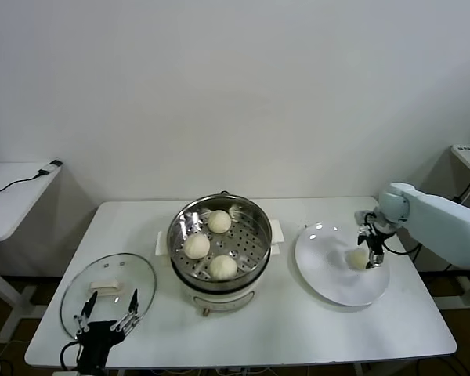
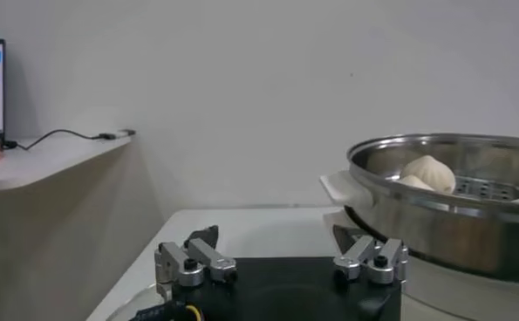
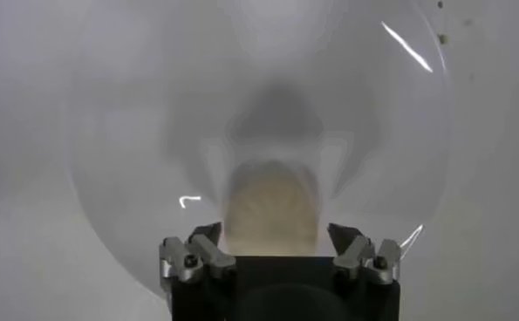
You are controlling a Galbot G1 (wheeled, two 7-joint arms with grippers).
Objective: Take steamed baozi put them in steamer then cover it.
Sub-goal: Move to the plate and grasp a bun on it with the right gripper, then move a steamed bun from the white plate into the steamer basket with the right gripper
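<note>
The steamer (image 1: 251, 223) stands mid-table on its cream base and holds three baozi (image 1: 219, 221) (image 1: 196, 245) (image 1: 222, 267). The fourth baozi (image 1: 356, 258) lies on the white plate (image 1: 329, 274) at the right. My right gripper (image 1: 369, 249) is open and low over the plate. In the right wrist view its fingers (image 3: 205, 235) stand either side of that baozi (image 3: 270, 209) with gaps. The glass cover (image 1: 129, 270) lies flat at the front left, handle (image 1: 106, 287) up. My left gripper (image 1: 108, 317) is open and empty at the cover's near edge. In the left wrist view the left gripper (image 2: 276, 237) faces the back wall, the steamer (image 2: 451, 205) off to the right.
A white side table (image 1: 16, 188) with a cable stands left of the work table, also in the left wrist view (image 2: 41, 157). The table's front edge (image 1: 243, 362) runs close under the left gripper. A wall is behind.
</note>
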